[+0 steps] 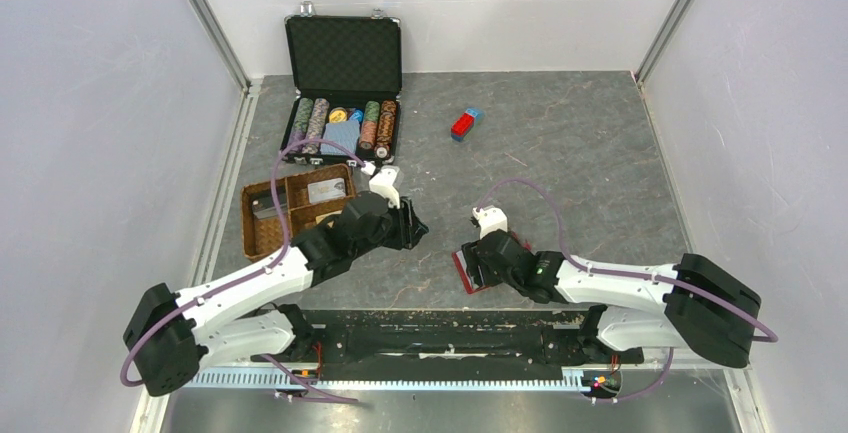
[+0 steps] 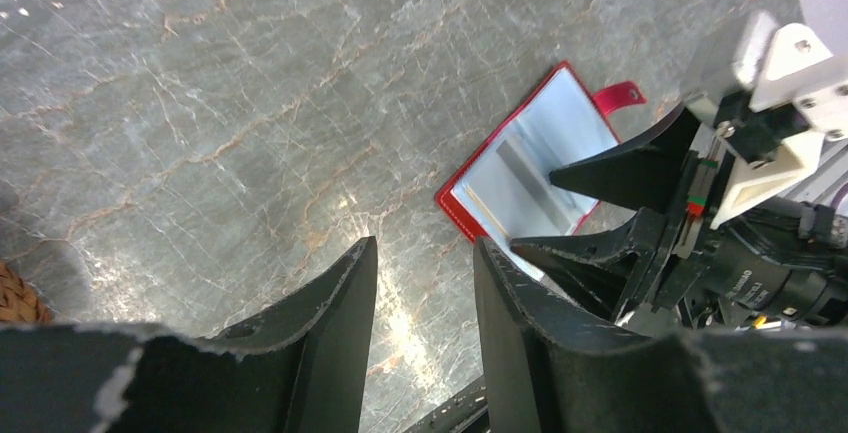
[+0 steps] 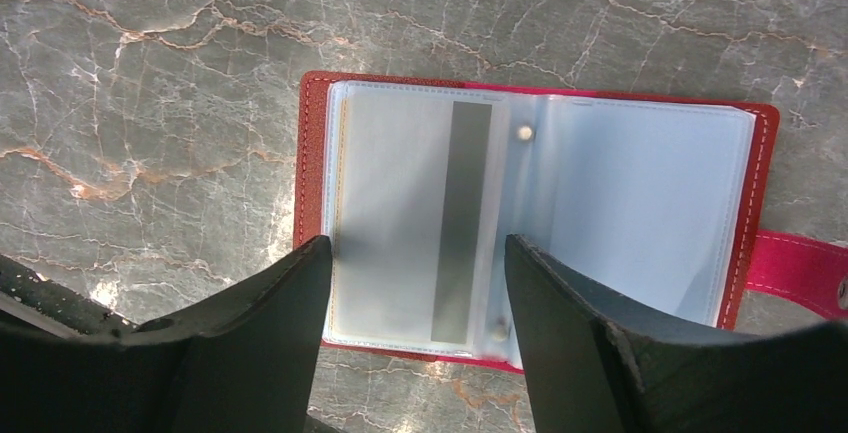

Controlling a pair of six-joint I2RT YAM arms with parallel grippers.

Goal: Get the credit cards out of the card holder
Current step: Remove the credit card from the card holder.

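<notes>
No word, number or brand could be read anywhere. A short line of white lettering stood on the black housing [image 2: 745, 278] behind the right hand [image 2: 533, 211], too small and blurred to make out. The pale blue-grey plastic card [image 3: 400, 213] in the dark red leather-like folding card holder [image 3: 313, 153] showed only a plain grey stripe, and any marks on the striped poker chips [image 1: 310, 118] in the open black case [image 1: 343, 28] were too small to tell.
</notes>
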